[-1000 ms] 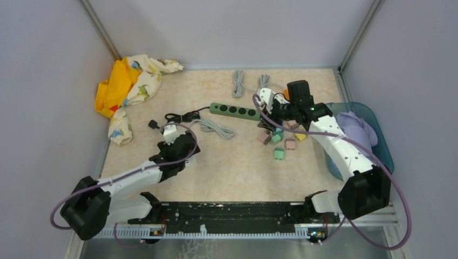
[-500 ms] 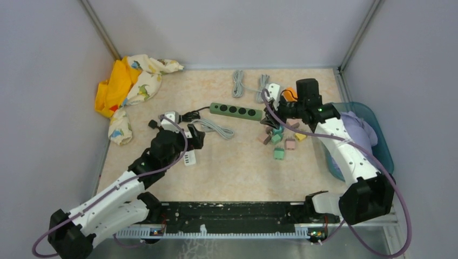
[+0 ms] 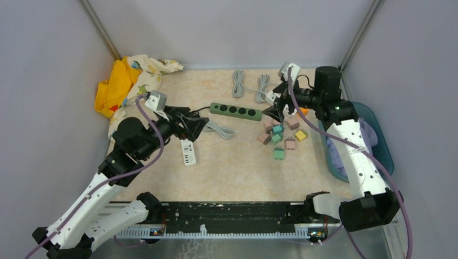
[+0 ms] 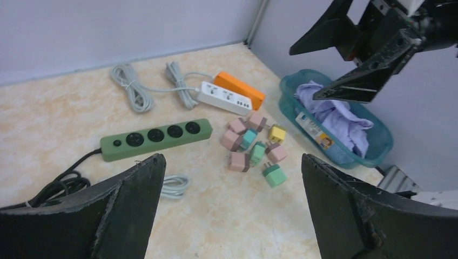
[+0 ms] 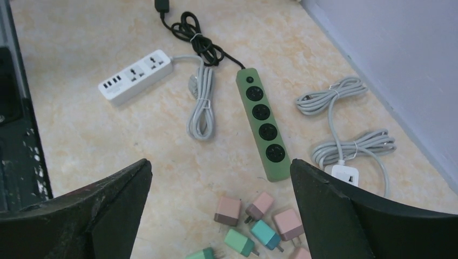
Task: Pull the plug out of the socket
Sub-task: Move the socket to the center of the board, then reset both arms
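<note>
A green socket strip (image 3: 236, 111) lies mid-table, and all its round sockets (image 5: 262, 129) show bare. Several loose plugs (image 3: 280, 137), pink, teal, green and yellow, lie scattered just right of it (image 5: 254, 221) (image 4: 254, 148). My right gripper (image 3: 276, 102) hangs open above the strip's right end, nothing between its fingers (image 5: 220, 164). My left gripper (image 3: 197, 125) is raised and open left of the strip, also holding nothing (image 4: 232, 162). A white socket strip (image 3: 188, 152) lies below it.
A second white strip (image 4: 224, 98) and an orange one (image 4: 240, 90) lie at the back right with grey coiled cables (image 3: 237, 82). A teal basket (image 3: 381, 141) of clothes stands at the right edge. Crumpled cloth (image 3: 129, 83) sits back left. A black cable (image 5: 189, 32) runs from the green strip.
My right gripper has opened wide and lifted higher above the green strip's right end. My left arm has risen and moved back, off the white strip.
</note>
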`<state>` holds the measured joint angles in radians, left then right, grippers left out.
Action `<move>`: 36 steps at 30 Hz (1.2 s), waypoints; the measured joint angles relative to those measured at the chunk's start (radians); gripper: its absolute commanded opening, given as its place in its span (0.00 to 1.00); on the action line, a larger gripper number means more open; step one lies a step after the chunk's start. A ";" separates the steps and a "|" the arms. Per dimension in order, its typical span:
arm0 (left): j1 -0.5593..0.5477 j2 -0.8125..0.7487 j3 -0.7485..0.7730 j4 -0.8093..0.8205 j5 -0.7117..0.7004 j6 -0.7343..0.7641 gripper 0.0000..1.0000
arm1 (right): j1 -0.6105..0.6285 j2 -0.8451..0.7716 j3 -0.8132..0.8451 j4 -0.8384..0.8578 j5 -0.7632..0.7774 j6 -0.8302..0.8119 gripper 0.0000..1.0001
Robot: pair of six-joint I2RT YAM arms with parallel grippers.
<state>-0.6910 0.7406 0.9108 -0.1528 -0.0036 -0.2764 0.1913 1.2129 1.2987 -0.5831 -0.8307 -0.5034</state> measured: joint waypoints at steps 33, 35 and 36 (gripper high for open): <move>0.000 0.067 0.197 -0.043 0.180 -0.041 1.00 | -0.017 -0.198 0.222 -0.055 0.368 0.601 0.99; 0.000 0.071 0.194 -0.043 0.180 -0.034 1.00 | -0.017 -0.198 0.222 -0.055 0.373 0.601 0.99; 0.000 0.074 0.193 -0.043 0.179 -0.032 1.00 | -0.017 -0.198 0.222 -0.055 0.376 0.601 0.99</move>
<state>-0.6910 0.8143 1.1038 -0.1955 0.1757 -0.3080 0.1741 1.0149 1.5208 -0.6380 -0.4545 0.0975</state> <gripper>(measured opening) 0.998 0.988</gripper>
